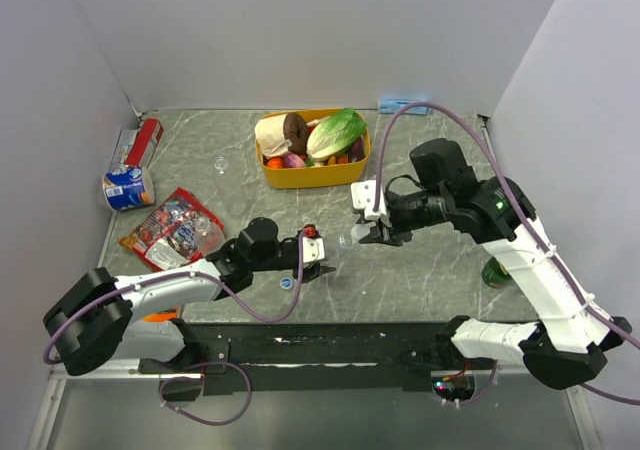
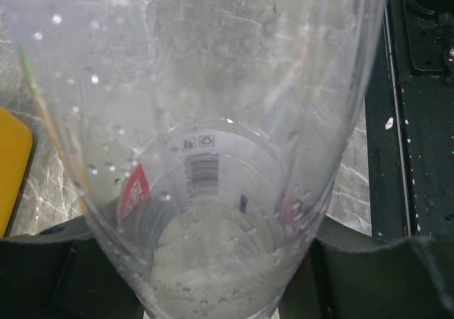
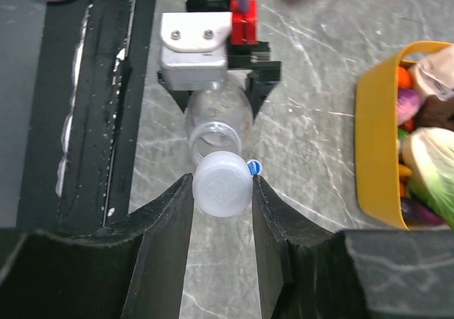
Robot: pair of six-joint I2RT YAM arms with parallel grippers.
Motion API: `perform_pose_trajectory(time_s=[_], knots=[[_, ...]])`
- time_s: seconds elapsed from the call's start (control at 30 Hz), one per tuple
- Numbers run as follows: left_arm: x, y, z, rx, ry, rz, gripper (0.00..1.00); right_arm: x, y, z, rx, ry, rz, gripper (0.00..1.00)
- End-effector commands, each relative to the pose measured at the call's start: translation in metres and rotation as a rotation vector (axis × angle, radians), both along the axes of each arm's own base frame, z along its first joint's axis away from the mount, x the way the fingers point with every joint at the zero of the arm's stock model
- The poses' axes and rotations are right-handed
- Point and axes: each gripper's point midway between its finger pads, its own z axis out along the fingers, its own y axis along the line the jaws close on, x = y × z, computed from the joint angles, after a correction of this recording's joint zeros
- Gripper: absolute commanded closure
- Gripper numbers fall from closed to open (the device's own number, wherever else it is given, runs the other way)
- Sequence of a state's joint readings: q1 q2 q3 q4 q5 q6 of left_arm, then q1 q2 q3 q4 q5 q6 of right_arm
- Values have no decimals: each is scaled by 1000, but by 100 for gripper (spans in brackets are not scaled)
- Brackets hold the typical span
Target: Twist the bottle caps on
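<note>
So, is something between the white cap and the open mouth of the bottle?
Nothing visible. The white cap, held in the right tool, sits right at the open mouth of the bottle, which the left tool holds. A blue cap lies on the table beside it.

We note a yellow tub (image 1: pixel 312 175) of food items at the table's (image 1: pixel 420 280) far side; snack packets (image 1: pixel 170 228) and a can (image 1: pixel 128 187) lie left.

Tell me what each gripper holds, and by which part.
The left gripper clamps a clear bottle by its body. The right gripper pinches a whitish cap by its sides, close to the bottle's mouth.
</note>
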State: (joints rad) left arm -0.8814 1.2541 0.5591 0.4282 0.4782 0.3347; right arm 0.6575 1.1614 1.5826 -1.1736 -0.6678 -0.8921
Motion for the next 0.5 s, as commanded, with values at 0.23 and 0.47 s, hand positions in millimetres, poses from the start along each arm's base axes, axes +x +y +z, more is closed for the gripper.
perform_pose_trajectory(time_s=[0.23,0.47], knots=[[-3,-10,26,-66,-50,-51,99,8,12,-10,-40,-21,26,62],[1,-11,32,-85,-69,-38,99,0,19,-21,-66,-21,77,62]])
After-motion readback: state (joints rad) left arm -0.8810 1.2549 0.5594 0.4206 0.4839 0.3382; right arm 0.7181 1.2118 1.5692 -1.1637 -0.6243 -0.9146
